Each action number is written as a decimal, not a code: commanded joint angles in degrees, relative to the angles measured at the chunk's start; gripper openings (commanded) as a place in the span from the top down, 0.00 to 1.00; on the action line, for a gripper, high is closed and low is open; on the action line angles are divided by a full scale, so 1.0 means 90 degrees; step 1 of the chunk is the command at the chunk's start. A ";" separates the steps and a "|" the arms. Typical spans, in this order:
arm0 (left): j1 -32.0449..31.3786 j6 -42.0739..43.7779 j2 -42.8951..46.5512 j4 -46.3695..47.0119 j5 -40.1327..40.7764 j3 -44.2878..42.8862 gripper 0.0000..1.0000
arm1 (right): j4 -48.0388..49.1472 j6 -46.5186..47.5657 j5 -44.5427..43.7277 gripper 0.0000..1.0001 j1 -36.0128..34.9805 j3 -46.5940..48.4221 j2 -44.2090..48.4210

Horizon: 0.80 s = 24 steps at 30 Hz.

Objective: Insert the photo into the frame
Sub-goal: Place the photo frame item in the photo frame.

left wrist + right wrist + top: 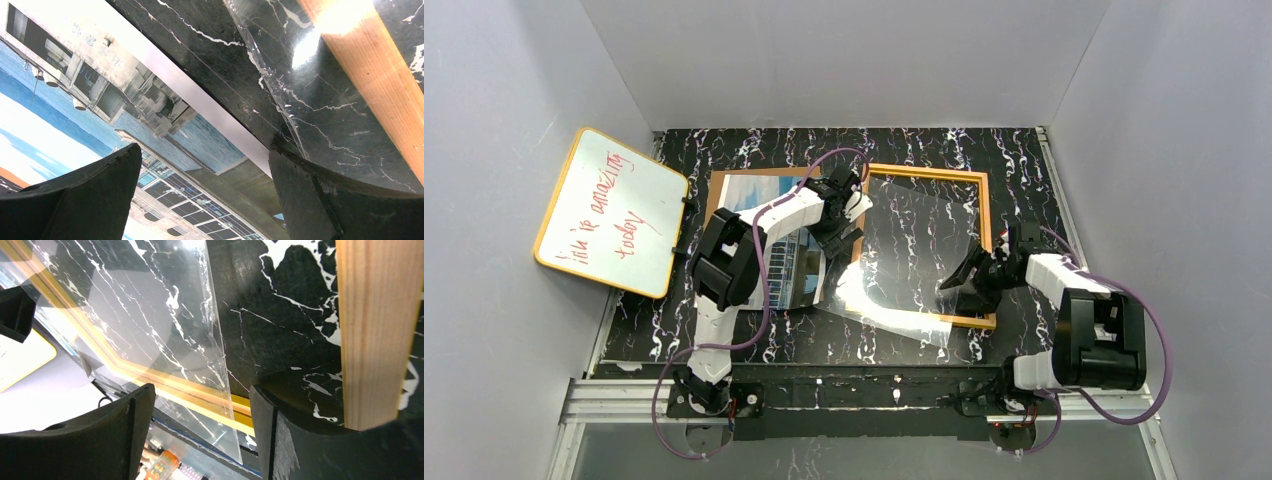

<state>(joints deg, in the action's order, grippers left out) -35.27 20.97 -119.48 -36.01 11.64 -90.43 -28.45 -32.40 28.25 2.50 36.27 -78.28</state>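
The photo (796, 272) lies face up at centre left, partly under my left arm; its building and blue sky fill the left wrist view (75, 110). The frame (929, 172), orange-bordered, lies to its right. A clear pane (904, 250) sits askew over the frame, its near corner past the front border. My left gripper (849, 225) is open over the photo's right edge (205, 165), beside the pane (280, 65) and the frame's wood (370, 75). My right gripper (959, 285) is open (200, 400), with the pane's corner (150, 315) between its fingers, next to the frame's border (375, 330).
A yellow-edged whiteboard (609, 210) with red writing leans at the far left. A brown backing board (712, 195) shows under the photo's left edge. Grey walls close in both sides and the back. The arm bases and a metal rail run along the near edge.
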 commanded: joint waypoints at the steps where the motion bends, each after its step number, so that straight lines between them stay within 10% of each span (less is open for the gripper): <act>1: -0.0037 -0.0025 0.0101 -0.0318 -0.0053 0.0241 0.03 | 0.0660 -0.0199 0.0565 0.25 0.0004 -0.0195 -0.0233; 17: -0.0037 -0.0005 0.0064 -0.0371 -0.0213 0.0250 0.03 | 0.2749 -0.0895 0.1009 0.60 0.0005 -0.0845 0.0244; 24: -0.0037 -0.0061 0.0031 -0.0439 -0.0497 0.0203 0.03 | 0.3071 -0.1074 0.0933 0.58 0.0005 -0.0541 0.0578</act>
<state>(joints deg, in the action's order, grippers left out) -35.09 21.04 -119.46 -36.45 11.55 -90.30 -5.41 -40.71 35.66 2.63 28.32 -73.67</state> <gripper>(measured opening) 0.969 0.398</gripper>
